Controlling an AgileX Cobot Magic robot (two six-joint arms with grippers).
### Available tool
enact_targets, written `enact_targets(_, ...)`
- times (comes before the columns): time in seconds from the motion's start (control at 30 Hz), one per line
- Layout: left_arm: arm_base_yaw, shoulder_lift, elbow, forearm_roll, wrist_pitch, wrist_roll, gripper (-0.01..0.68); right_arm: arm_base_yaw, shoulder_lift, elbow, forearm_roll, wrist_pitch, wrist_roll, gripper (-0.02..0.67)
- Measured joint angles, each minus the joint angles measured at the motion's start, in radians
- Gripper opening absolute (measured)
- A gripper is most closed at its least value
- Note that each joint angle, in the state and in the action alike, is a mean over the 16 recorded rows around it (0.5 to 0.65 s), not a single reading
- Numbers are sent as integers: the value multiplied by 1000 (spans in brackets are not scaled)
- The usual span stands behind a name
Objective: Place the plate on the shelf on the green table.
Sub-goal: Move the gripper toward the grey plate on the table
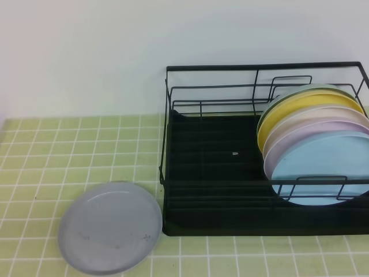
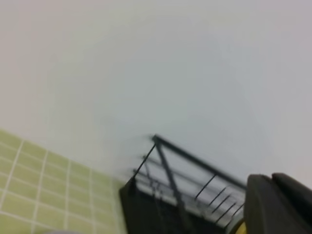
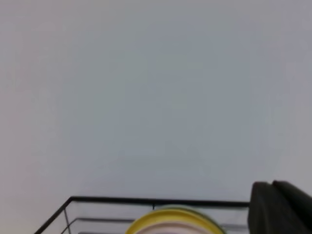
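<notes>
On the green table (image 1: 69, 150), just left of the front left corner of the shelf (image 1: 219, 173), the plate (image 1: 109, 227) lies flat and face up, near the wire frame but apart from it. It is pale grey with a few small dark specks, and nothing touches it.

The shelf is a black wire dish rack with a dark base tray. At its right end a row of plates stands on edge: a yellow plate (image 1: 305, 107), a lilac-pink plate (image 1: 314, 134) and, at the front, a light blue plate (image 1: 323, 167). The left and middle parts of the tray hold no plate.

No gripper shows in the high view. Each wrist view shows only a dark piece of its own gripper at the lower right corner, the left gripper (image 2: 278, 204) and the right gripper (image 3: 280, 207), and the jaws of both are together and hold nothing.

The plate looks stiff, smooth and probably slippery; if ceramic, it can chip. As it lies flat, a hold at the rim seems best, likely the rim side facing the robot, with one finger going under the edge. The shallow rim gives little to pinch, so the plate may slide.
</notes>
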Motion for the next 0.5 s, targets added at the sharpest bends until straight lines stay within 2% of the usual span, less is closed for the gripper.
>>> enact_targets(0.23,0,200,-138,129,137,85,-2,0,55,-16,62,135,-18,-2)
enact_targets(0.5,1,503,-296,337,246,74,-2,0,185,-24,128,308,-62,-2)
